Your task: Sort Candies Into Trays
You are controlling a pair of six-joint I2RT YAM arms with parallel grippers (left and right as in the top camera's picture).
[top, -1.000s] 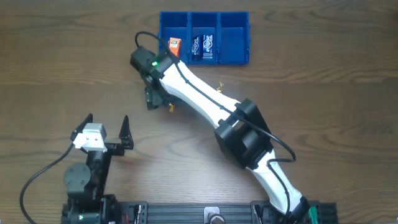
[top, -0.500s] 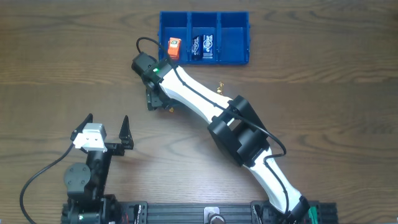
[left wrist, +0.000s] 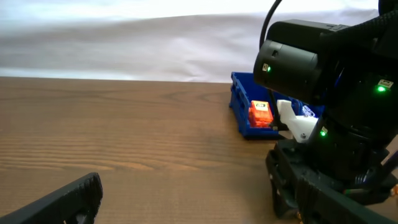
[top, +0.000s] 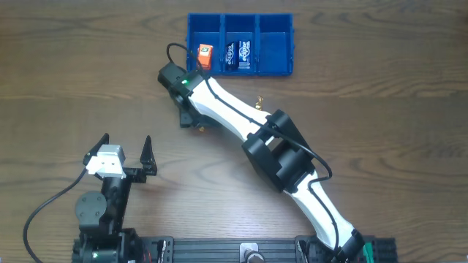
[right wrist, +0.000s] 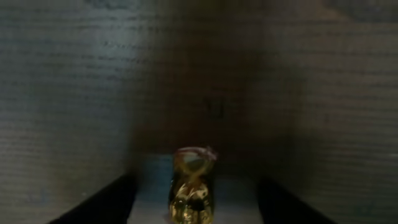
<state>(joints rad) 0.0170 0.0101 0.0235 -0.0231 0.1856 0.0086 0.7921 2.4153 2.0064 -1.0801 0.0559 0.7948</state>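
A gold-wrapped candy (right wrist: 191,190) stands between the fingers of my right gripper (right wrist: 196,205), with a gap on each side of it. The jaws are open around it, low over the wood. In the top view, the right gripper (top: 190,117) sits left of the middle, with the same gold candy (top: 199,126) at its tip. A second gold candy (top: 259,100) lies beside the right arm. The blue three-compartment tray (top: 276,44) holds an orange candy (top: 205,55) at its left and a blue-wrapped candy (top: 240,52) in the middle. My left gripper (top: 126,157) rests open near its base.
The wooden table (top: 380,117) is bare to the right and the far left. The right arm (top: 241,120) lies diagonally across the middle. In the left wrist view, the right arm's wrist (left wrist: 323,99) stands close ahead, in front of the tray (left wrist: 239,109).
The right arm's wrist and gripper have come down toward the table, closing in on the gold candy. The left arm has stayed still.
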